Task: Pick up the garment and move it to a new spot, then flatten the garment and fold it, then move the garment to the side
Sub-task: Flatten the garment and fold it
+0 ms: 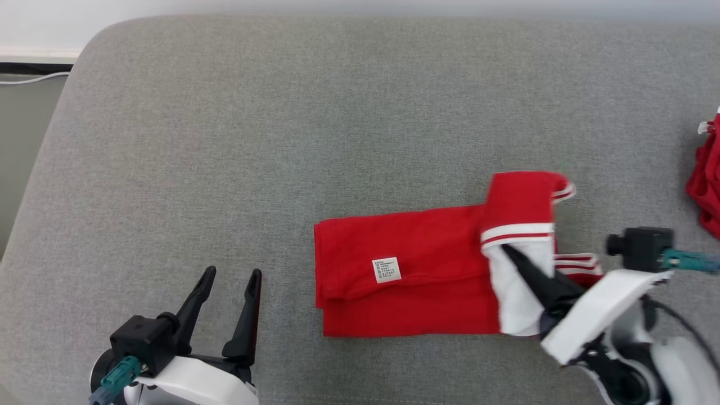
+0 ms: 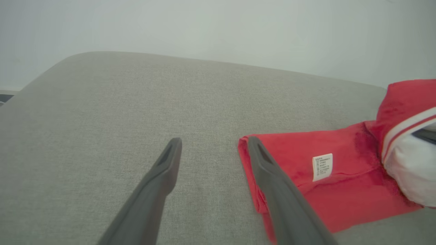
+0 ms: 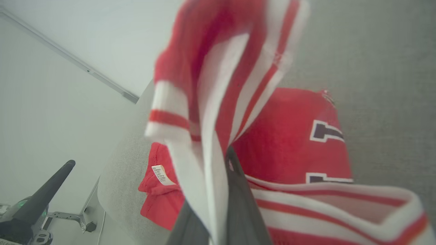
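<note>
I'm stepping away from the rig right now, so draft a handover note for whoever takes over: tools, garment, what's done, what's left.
The red fabric garment with white striped trim lies right of centre on the grey woven cushion, white label up.
The left tool is open, empty, apart from the garment's left edge.
The right tool is shut on its striped right end, partly raised.
Done: laid flat, body apparently folded once.
Left: finish folding this end over, release, move garment aside.
A second red cloth sits at the cushion's right edge.
</note>
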`<state>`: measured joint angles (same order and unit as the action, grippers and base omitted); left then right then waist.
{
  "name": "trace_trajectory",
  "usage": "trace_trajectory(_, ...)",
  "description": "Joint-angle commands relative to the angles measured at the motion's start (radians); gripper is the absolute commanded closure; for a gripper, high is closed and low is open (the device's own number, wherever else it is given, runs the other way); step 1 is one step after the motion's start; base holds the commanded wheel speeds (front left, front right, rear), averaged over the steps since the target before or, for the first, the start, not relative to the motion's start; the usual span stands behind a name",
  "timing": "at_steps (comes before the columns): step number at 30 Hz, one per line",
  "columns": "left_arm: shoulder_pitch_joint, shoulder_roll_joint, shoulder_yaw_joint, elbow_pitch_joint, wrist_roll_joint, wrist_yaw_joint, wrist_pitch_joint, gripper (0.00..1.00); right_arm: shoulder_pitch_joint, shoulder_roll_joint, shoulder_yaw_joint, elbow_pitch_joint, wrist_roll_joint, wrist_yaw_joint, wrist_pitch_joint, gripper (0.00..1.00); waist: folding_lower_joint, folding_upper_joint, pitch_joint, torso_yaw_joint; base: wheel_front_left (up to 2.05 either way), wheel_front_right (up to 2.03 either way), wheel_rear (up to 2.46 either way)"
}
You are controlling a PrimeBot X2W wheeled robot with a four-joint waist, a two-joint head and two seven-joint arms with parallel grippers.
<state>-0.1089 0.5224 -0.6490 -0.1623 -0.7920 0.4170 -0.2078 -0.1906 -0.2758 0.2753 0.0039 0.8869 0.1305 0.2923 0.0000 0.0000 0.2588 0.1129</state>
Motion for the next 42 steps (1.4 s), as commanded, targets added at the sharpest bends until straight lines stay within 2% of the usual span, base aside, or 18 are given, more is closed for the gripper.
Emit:
trace_trajectory(1,-0.042,0.019,0.033,-0.016,-0.004,-0.009,-0.013,0.00,-0.022,0.035,0.025,-0.038,-0.034,0.000,0.026,1.00,0.0000,0.0000,0.004,0.007,0.00,0.00,0.00)
trace_trajectory(6,-0.060,0.002,0.020,-0.003,-0.002,-0.025,-0.015,0.00,-0.042,0.166,0.041,-0.004,-0.148,0.000,0.075,1.00,0.0000,0.0000,0.011,0.035,0.00,0.00,0.00)
trace_trajectory(12,-0.069,-0.011,0.015,0.012,-0.001,-0.036,-0.020,0.00,-0.060,0.218,0.051,0.057,-0.211,0.000,0.065,1.00,0.0000,0.0000,0.016,0.057,0.00,0.00,0.00)
trace_trajectory(13,-0.070,-0.012,0.014,0.014,-0.001,-0.037,-0.021,0.00,-0.063,0.221,0.058,0.063,-0.209,0.000,0.061,0.87,0.0000,0.0000,0.017,0.058,0.00,0.00,0.00)
trace_trajectory(16,-0.074,-0.016,0.009,0.019,0.002,-0.040,-0.022,0.00,-0.075,0.225,0.079,0.087,-0.199,0.000,0.034,0.72,0.0000,0.0000,0.021,0.061,0.00,0.00,0.00)
trace_trajectory(17,-0.076,-0.018,0.007,0.021,0.002,-0.042,-0.022,0.00,-0.080,0.225,0.094,0.096,-0.184,0.000,0.023,0.55,0.0000,0.0000,0.023,0.063,0.00,0.00,0.00)
trace_trajectory(18,-0.078,-0.019,0.006,0.022,0.003,-0.044,-0.022,0.00,-0.084,0.225,0.109,0.105,-0.165,0.000,0.013,0.44,0.0000,0.0000,0.024,0.064,0.00,0.00,0.00)
trace_trajectory(19,-0.080,-0.019,0.005,0.024,0.003,-0.045,-0.022,0.00,-0.090,0.225,0.121,0.116,-0.156,0.000,-0.002,0.09,0.0000,0.0000,0.025,0.064,0.00,0.00,0.00)
trace_trajectory(20,-0.082,-0.020,0.004,0.026,0.004,-0.046,-0.022,0.00,-0.097,0.225,0.137,0.125,-0.145,0.000,-0.016,0.00,0.0000,0.0000,0.026,0.064,0.00,0.00,0.00)
trace_trajectory(25,-0.089,-0.028,-0.005,0.034,0.005,-0.052,-0.021,0.00,-0.120,0.225,0.217,0.150,-0.082,0.000,-0.073,0.00,0.0000,0.0000,0.026,0.066,0.00,0.00,0.00)
trace_trajectory(30,-0.088,-0.030,-0.008,0.038,0.005,-0.052,-0.022,0.00,-0.131,0.225,0.247,0.138,-0.065,0.000,-0.104,0.00,0.0000,0.0000,0.024,0.063,0.00,0.00,0.00)
trace_trajectory(35,-0.088,-0.030,-0.009,0.040,0.006,-0.051,-0.023,0.00,-0.148,0.225,0.309,0.049,-0.008,0.000,-0.119,0.00,0.0000,0.0000,0.026,0.054,0.00,0.00,0.00)
trace_trajectory(39,-0.089,-0.029,-0.011,0.043,0.005,-0.053,-0.023,0.00,-0.163,0.224,0.318,-0.020,-0.036,0.000,-0.154,0.00,0.0000,0.0000,0.019,0.049,0.00,0.00,0.00)
trace_trajectory(42,-0.087,-0.026,-0.012,0.047,0.005,-0.053,-0.022,0.00,-0.160,0.197,0.298,-0.070,-0.066,0.000,-0.206,0.00,0.0000,0.0000,0.006,0.046,0.00,0.00,0.00)
